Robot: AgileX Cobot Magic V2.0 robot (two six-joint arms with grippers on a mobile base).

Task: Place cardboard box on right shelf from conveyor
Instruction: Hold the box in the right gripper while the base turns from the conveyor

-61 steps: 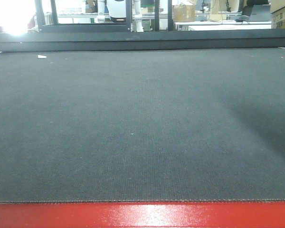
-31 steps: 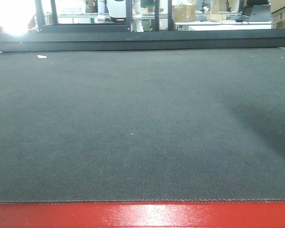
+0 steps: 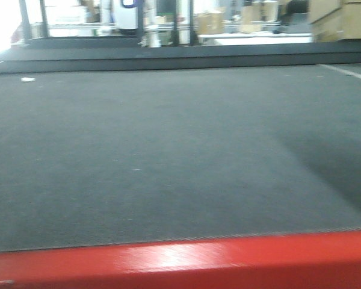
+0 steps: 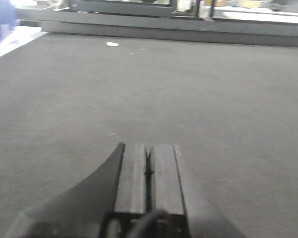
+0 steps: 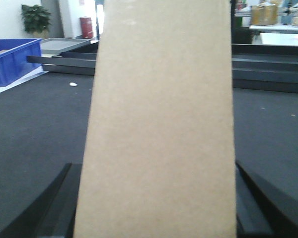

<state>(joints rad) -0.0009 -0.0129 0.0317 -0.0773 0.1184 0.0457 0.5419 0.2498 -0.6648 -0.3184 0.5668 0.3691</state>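
**Front view.** Frame is blurred. The conveyor (image 3: pixel 168 162) fills nearly all of it: a dark textured belt with a red front edge along the bottom. A small white scrap (image 3: pixel 27 79) lies on the belt at far left. Tan cartons (image 3: pixel 340 18) stand beyond the belt, upper right.

**Left wrist view.** The left gripper (image 4: pixel 149 163) is low over the belt, jaws pressed together with nothing between them. I cannot tell whether it touches the belt. The white scrap lies far ahead, to the left.

**Right wrist view.** The cardboard box (image 5: pixel 159 124) fills the middle, its plain tan face running to the top of the frame. The right gripper (image 5: pixel 153 166) has its jaws pinching it, one dark finger at each lower side. The belt shows behind on both sides. A blue bin (image 5: pixel 12 59) sits beyond the belt's left edge, with a potted plant (image 5: pixel 36 17) behind it.
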